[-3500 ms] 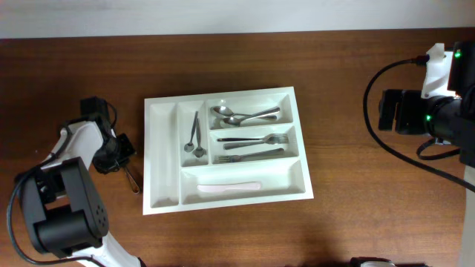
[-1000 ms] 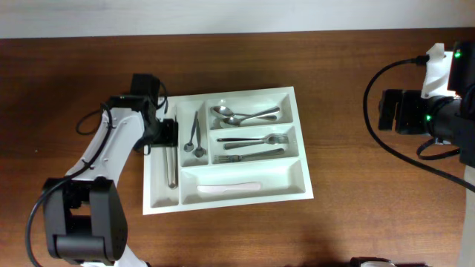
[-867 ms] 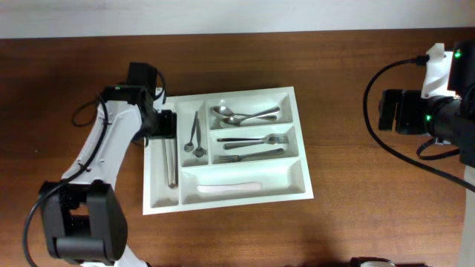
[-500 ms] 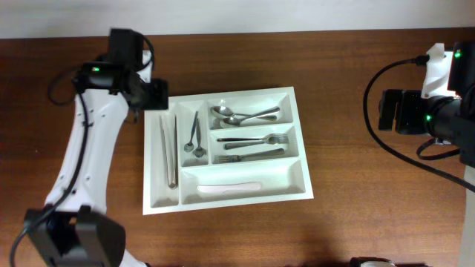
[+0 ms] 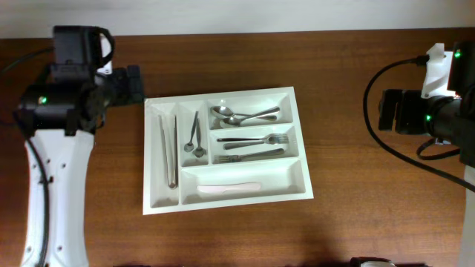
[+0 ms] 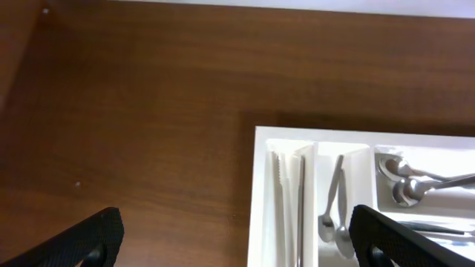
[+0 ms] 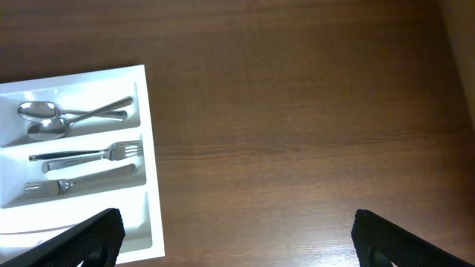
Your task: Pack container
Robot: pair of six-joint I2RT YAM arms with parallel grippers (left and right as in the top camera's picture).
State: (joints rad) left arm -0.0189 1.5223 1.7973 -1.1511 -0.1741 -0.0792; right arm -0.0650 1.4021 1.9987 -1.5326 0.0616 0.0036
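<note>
**Overhead.** Noted container (image 5: 154, 178) lying flat on table (image 5: 334, 59), with something in each of its five compartments. Found long utensil (image 5: 169, 152) in the leftmost slot and small spoons (image 5: 195, 137) in the next. Found spoons (image 5: 245, 115) and forks (image 5: 252, 147) in the two short bays, and a white knife (image 5: 228, 188) in the long bay. Located left gripper (image 5: 132, 83) just off the container's upper-left corner, apart from the rim, spread wide and carrying nothing. Located right gripper (image 5: 387, 111) well to the container's right, also wide open and empty. Seen no loose cutlery outside the container.

**Left wrist.** Confirmed fingers (image 6: 93, 237) parted wide, with only bare table and the container's corner between them. Noted utensil lying straight along its slot, inside the walls.

**Right wrist.** Confirmed a wide gap, nothing held. Noted container's right edge at frame left, with spoons and forks lying inside their bays.

**Judgement.** Packing taken as complete or nearly so. Step in hand taken as clearing the left arm. Keep that gripper high and headed away from the container's corner, so as not to clip the rim or shift the container. Check before parking that no handle rides over a divider.
</note>
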